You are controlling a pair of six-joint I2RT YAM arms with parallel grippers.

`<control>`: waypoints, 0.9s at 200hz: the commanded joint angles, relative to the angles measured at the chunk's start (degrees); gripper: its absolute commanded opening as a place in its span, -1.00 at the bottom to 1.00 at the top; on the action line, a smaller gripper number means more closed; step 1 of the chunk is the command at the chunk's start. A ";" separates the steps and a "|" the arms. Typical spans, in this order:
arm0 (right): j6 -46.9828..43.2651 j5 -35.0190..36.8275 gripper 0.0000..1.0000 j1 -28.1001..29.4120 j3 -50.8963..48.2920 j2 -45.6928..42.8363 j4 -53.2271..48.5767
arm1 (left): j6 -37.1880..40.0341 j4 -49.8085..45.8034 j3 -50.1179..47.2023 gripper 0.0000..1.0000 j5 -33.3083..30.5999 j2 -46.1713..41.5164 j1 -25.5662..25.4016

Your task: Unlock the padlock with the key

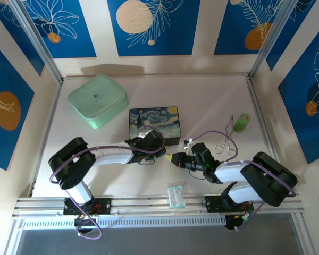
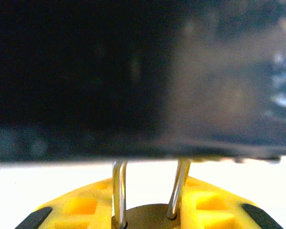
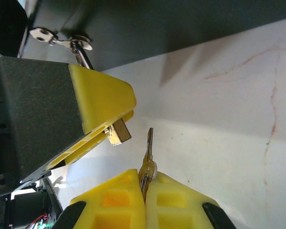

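While blue floral panels (image 1: 149, 26) walled the pale, faintly veined table (image 1: 212, 101), the left gripper (image 1: 160, 152) pinched the padlock (image 3: 118, 132), and the right gripper (image 3: 144, 179), clamped shut, held the key (image 3: 148, 151) just beside the padlock.

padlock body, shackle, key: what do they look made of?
Padlock body: looks like brass, with a dull gold colour and a soft sheen on the corner that sticks out of the yellow fingers.
Shackle: bright silvery metal, probably polished steel, with mirror-like streaks down both legs.
Key: thin silvery metal, possibly plated; the alloy can't be told.
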 commanded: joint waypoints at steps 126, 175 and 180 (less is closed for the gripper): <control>-3.56 6.35 -1.00 -0.68 -3.56 -11.29 0.55 | -21.27 5.26 3.54 -0.51 2.62 2.73 1.35; -2.20 4.95 -1.00 -0.93 -2.46 -9.89 1.62 | -24.00 7.45 3.39 -0.53 3.35 3.48 1.35; -2.02 4.83 -1.00 -0.94 -2.30 -9.66 1.62 | -24.19 8.06 3.22 -0.53 3.37 3.55 1.35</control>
